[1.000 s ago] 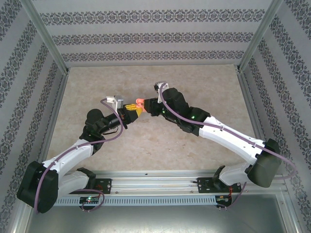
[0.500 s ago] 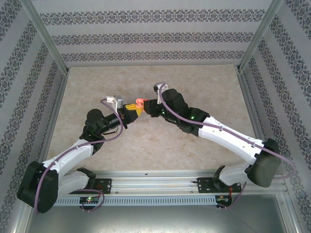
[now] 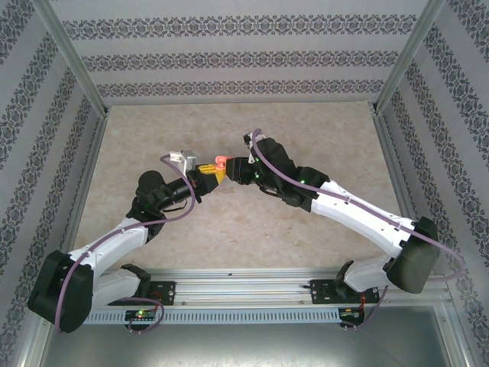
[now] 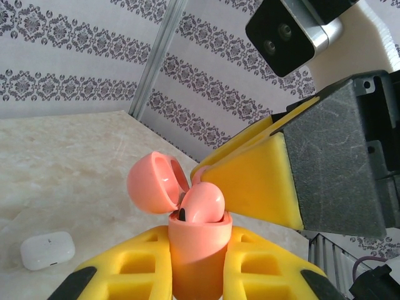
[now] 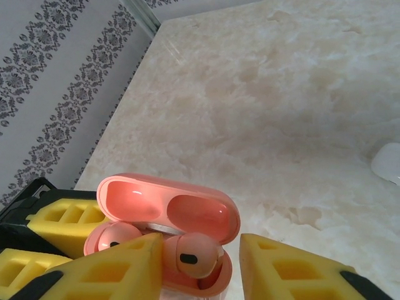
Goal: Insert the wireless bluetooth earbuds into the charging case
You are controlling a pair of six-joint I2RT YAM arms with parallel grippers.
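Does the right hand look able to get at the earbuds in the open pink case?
Likely yes. The left hand holds the case with its lid flipped back, leaving the earbuds exposed, and the right hand is open right beside them.

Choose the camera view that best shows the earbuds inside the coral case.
Right wrist: it looks into the open coral case, both earbuds visible. Left wrist shows one earbud side-on; the top view, just a coral speck.
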